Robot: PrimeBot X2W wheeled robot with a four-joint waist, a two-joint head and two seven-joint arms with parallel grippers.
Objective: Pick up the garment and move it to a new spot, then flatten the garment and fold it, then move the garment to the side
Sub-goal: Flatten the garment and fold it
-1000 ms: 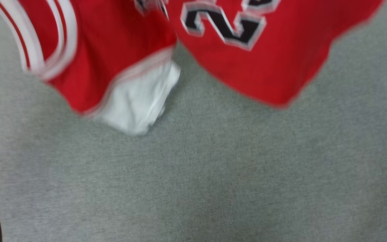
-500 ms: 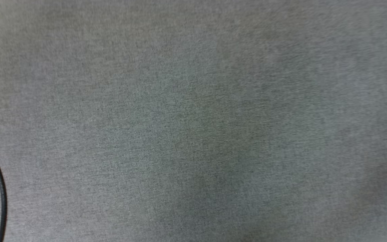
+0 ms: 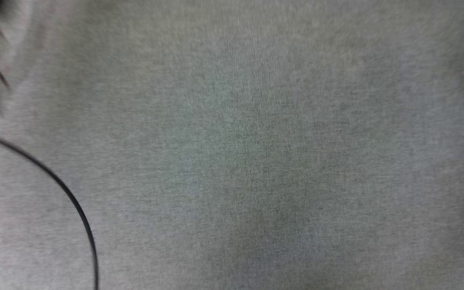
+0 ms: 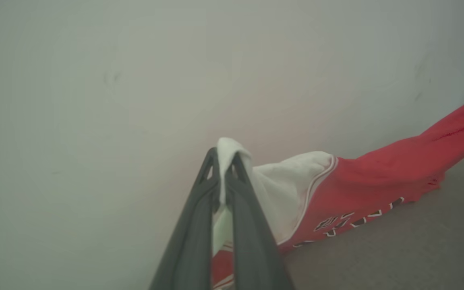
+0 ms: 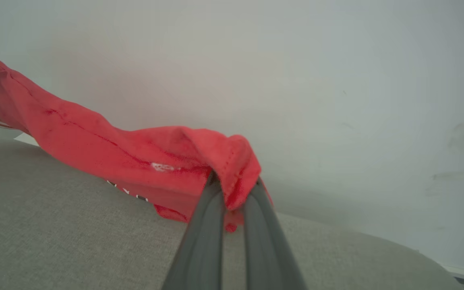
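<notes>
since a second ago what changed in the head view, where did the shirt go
The garment, across the top of the head view a second ago, has left it; the black cable sits further in, so the camera likely turned too. The left gripper is shut on its white corner, the right gripper on a red edge. The grey surface is unchanged.

Long dark grey fingers [image 4: 193, 233], tapered, matte
</notes>
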